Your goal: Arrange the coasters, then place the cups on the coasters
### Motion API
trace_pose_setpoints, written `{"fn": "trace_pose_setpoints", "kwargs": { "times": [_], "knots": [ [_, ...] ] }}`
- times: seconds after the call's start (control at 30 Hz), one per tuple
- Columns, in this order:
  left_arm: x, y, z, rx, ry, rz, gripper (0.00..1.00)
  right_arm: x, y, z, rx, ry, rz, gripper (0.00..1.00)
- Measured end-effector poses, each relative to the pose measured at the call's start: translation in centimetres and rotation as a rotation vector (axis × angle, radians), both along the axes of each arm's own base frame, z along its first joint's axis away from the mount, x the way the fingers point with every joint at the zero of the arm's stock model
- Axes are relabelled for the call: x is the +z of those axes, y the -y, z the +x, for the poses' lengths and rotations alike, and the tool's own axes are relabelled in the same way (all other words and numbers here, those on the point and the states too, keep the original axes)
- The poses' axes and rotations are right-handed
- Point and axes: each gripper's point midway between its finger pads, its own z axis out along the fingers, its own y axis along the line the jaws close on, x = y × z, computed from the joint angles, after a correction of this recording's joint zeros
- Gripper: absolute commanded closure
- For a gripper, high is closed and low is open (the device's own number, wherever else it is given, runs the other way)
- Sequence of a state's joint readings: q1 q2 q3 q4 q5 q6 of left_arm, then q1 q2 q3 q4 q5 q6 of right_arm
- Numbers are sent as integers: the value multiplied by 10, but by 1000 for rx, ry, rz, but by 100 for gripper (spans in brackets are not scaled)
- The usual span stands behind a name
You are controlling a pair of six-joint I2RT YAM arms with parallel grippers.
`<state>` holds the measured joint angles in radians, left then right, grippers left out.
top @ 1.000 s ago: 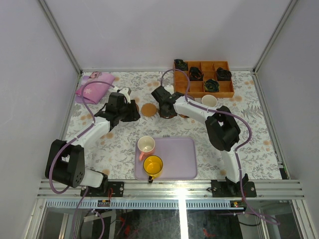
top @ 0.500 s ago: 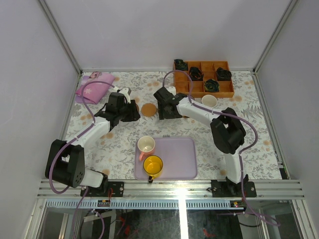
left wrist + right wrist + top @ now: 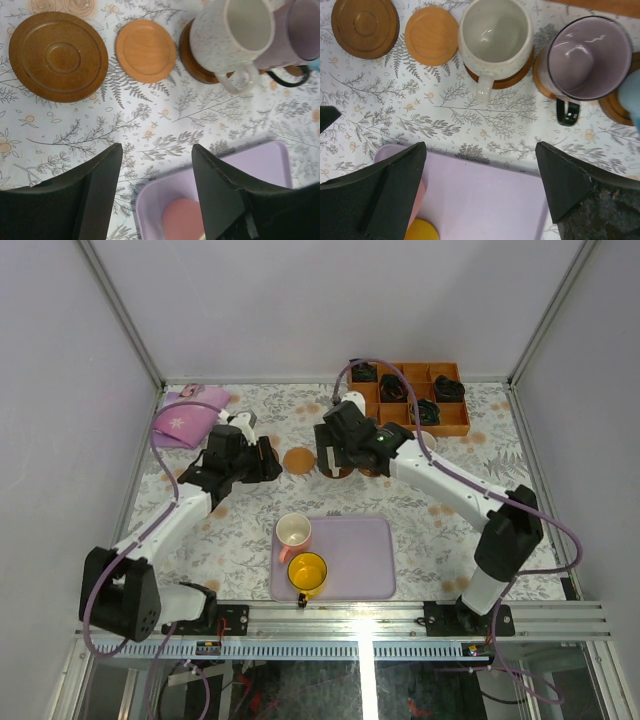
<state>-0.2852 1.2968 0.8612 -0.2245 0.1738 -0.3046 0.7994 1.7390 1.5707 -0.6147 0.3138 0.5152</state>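
Note:
A row of coasters runs across the table: a dark rimmed coaster, a bare tan coaster, then a cream cup standing on a dark coaster. A greyish purple cup stands on the coaster beside it. A light blue cup shows at the edge of the right wrist view. The pink cup and the yellow cup stand in the lavender tray. My right gripper hangs open above the cream cup. My left gripper is open and empty over the dark coaster.
An orange compartment box with dark items stands at the back right. A pink cloth lies at the back left. The lavender tray sits at the near middle, between the two arm bases.
My right gripper has opened wide and risen off the cream cup, and its arm has swung out to the right. My left gripper has opened somewhat and risen slightly.

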Motion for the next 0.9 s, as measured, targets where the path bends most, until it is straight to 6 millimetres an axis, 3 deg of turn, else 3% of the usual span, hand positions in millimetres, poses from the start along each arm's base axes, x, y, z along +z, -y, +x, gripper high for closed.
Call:
{"fn": "trace_pose_setpoints", "kwargs": {
  "times": [0.23,0.5,0.7,0.9],
  "knots": [
    [35,10,-27,-6,76,-53,41,32,29,-3,-41,121,-8,1],
    [21,16,-72,3,-9,-74,40,45,58,7,-109,231,-84,1],
    [21,15,-96,32,-40,-116,40,61,87,13,-172,332,-95,1],
    [9,16,-120,39,-105,-145,39,81,114,23,-256,409,-49,1]
  ]
}}
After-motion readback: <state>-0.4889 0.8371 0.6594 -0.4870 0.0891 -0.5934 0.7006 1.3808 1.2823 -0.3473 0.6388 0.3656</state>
